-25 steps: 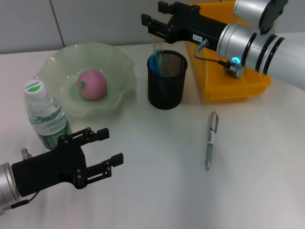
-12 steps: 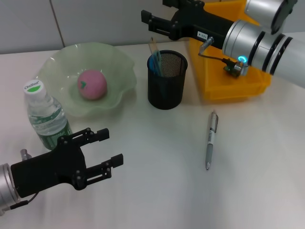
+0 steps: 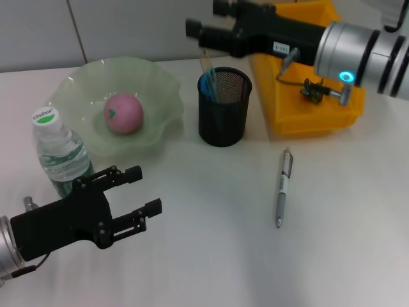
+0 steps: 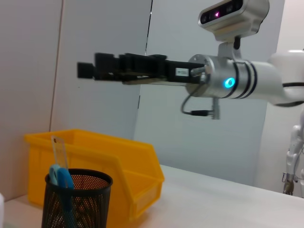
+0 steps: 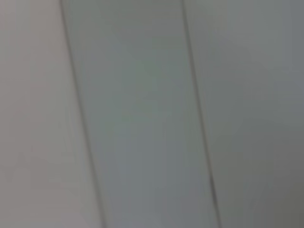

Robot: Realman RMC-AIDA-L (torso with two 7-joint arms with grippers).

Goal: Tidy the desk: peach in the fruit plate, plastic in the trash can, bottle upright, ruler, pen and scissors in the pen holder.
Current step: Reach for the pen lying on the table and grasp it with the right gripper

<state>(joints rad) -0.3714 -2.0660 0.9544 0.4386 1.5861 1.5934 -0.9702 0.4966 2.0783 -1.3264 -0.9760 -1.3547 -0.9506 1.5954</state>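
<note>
right claw (image 3: 199, 31) risen, ruler (image 3: 206, 66) released

Your white desk (image 3: 211, 256) running to a grey panelled wall (image 3: 128, 29) with dark vertical seams, the same wall (image 5: 142, 114) filling your right wrist view, another white robot's hanging hand (image 4: 292, 164) at the far edge.
</note>
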